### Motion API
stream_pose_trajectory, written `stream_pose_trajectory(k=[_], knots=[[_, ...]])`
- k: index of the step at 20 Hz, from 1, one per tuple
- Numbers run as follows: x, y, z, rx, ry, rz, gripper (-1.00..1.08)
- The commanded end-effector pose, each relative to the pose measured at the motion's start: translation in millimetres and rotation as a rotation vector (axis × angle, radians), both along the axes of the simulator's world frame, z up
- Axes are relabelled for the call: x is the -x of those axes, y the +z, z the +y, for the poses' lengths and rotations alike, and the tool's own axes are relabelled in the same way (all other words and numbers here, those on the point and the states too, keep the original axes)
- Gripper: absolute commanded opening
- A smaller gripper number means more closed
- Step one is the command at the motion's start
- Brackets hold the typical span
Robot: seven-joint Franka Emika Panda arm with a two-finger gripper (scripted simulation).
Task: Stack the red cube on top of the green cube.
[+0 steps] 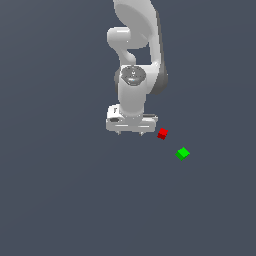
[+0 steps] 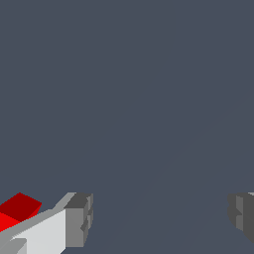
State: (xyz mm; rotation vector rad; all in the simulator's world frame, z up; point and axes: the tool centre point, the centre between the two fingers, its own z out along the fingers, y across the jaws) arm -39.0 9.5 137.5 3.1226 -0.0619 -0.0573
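The dark grey-blue floor [image 1: 60, 200] fills both views as 1 flat, unmarked surface.

The white Panda arm [image 1: 137, 45] comes down from the top edge of the exterior view, its upper link bending over a rounded joint and its last link hanging nearly straight down. A dark round cap shows on the wrist joint, and the wrist body below it stands upright, ending in the broad white hand of the gripper [image 1: 129, 133]. The hand sits level, with its 2 short fingers pointing straight down at the floor.

The jaws stand wide apart with bare floor between them and nothing held. In the wrist view the gripper [image 2: 161, 218] shows 1 grey pad on a white finger [image 2: 78, 221] at one side and the other grey pad [image 2: 242, 216] at the far edge, well separated.

The red cube [image 1: 162, 134] lies on the floor just beside the gripper, at the exterior view's right of it and outside the jaws. In the wrist view the red cube [image 2: 17, 209] shows beyond the outer side of the white finger, partly hidden by it.

The green cube [image 1: 182, 153] lies on the floor near the red cube, apart from it, further to the exterior view's right and lower in that view.
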Motion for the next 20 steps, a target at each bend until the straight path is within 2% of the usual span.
stream_pose_trajectory(k=[1,11,20], knots=[[9,-4,10,-0.001,-0.031,-0.002,1.0],[46,-26,65,-0.003,-0.186,-0.015,1.0],[69,-45,118,-0.006,-0.32,-0.027,1.0]])
